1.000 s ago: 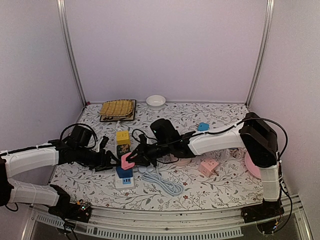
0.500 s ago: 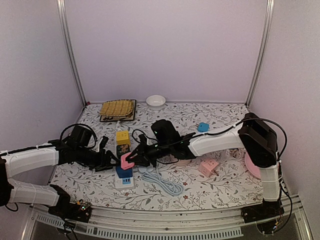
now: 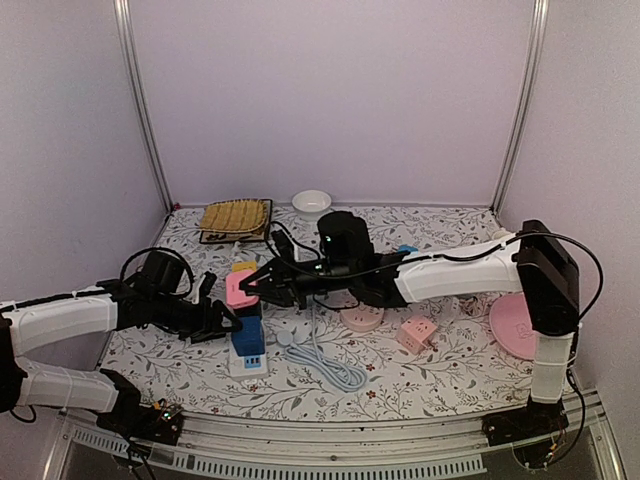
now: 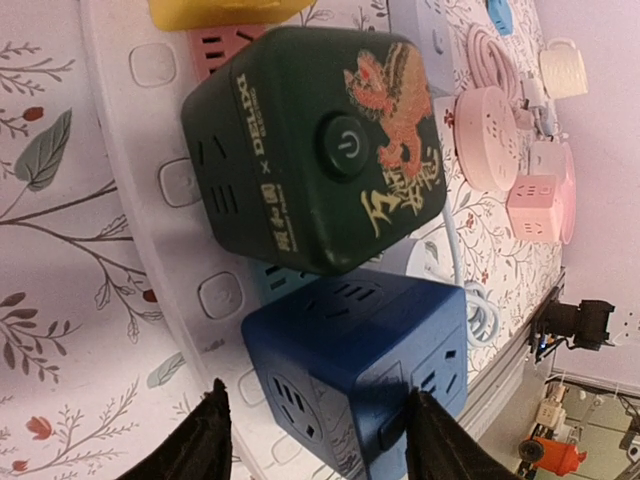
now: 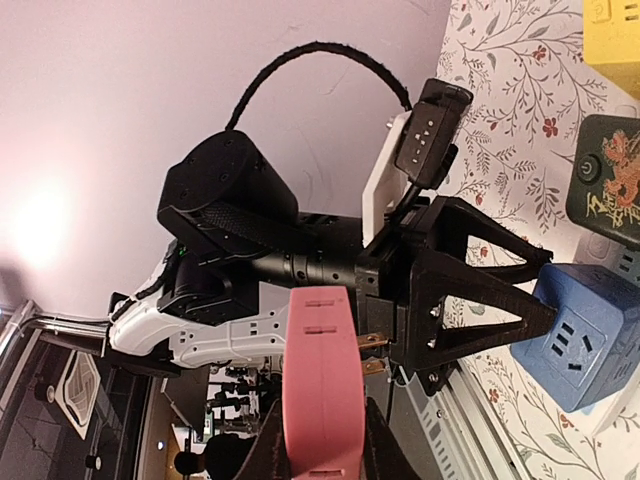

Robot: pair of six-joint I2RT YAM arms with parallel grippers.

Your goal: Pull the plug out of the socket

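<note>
Lilac walls close in a table (image 3: 440, 375) covered by a cloth printed with leaves and sprigs. On it lies a white power strip (image 3: 246, 364). Three adapters sit in a row in its sockets: a yellow cube (image 3: 243, 267) at the far end, a dark green cube (image 4: 310, 150) in the middle and a blue cube (image 3: 250, 336) at the near end. Behind the strip, by the back wall, a white bowl (image 3: 312, 202) shows only its plain white inside. A woven mat (image 3: 236, 218) lies just left of the bowl.

The pink plug (image 3: 238, 290) hangs in the air above the strip, clear of every socket. The right gripper (image 3: 250, 287) clamps it between narrowly set fingers, and the right wrist view shows its metal prongs (image 5: 372, 345) bare. The left gripper (image 3: 228, 322) stands half closed with the blue cube between its fingers, gripping the cube's sides as it sits in the strip.

From above, the plug and the right arm cover the dark green cube and much of the yellow one. Right of the strip lie a coiled white cable (image 3: 325, 362), a round pink socket (image 3: 362, 319), a pink cube (image 3: 418, 334) and a pink plate (image 3: 515, 325) that is partly behind the arm. A small blue thing (image 3: 405, 250) beyond them is too small to make out.

The dark green cube carries a power button, a reddish dragon figure, the word DELIXI and Chinese characters that cannot be read.
</note>
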